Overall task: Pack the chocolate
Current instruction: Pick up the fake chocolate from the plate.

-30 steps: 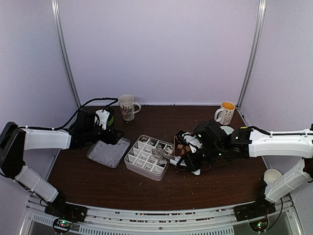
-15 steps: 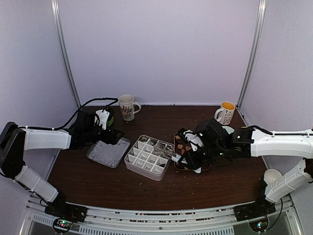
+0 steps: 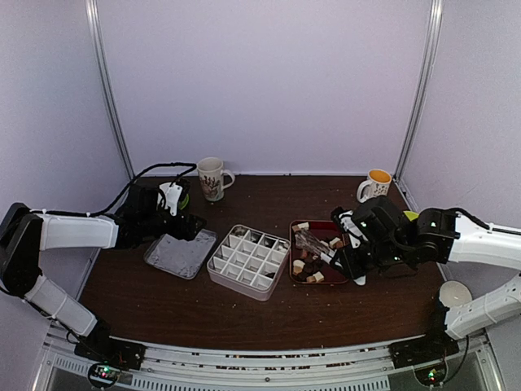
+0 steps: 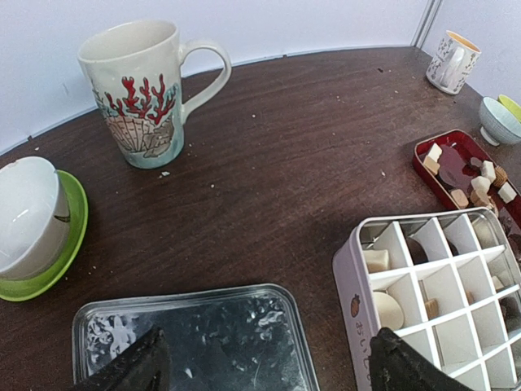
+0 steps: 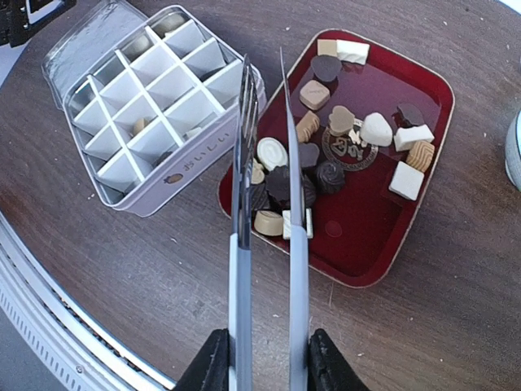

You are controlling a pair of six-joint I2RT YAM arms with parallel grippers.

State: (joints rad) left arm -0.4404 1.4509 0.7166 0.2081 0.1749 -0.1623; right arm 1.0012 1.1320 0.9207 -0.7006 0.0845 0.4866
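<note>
The chocolate (image 5: 326, 155) lies as several dark, tan and white pieces in a dark red tray (image 5: 423, 204); a few pieces (image 4: 387, 309) sit in cells of the white divided box (image 5: 155, 106). My right gripper (image 5: 262, 358) is shut on metal tongs (image 5: 241, 204), which reach out over the tray. The tong tips stand slightly apart with nothing between them. In the top view the right gripper (image 3: 348, 251) hovers at the tray's right side. My left gripper (image 4: 264, 366) is open and empty over the clear lid (image 4: 195, 342), left of the box.
A coral-patterned mug (image 4: 138, 90) and a white bowl on a green saucer (image 4: 32, 228) stand at the back left. A yellow-lined mug (image 3: 376, 187) and a small green bowl (image 4: 501, 118) are at the back right. A white cup (image 3: 453, 292) sits near the right arm.
The right gripper has drawn back to the right with the tongs, from over the box's edge to over the tray, uncovering the chocolates. The left arm has stayed still.
</note>
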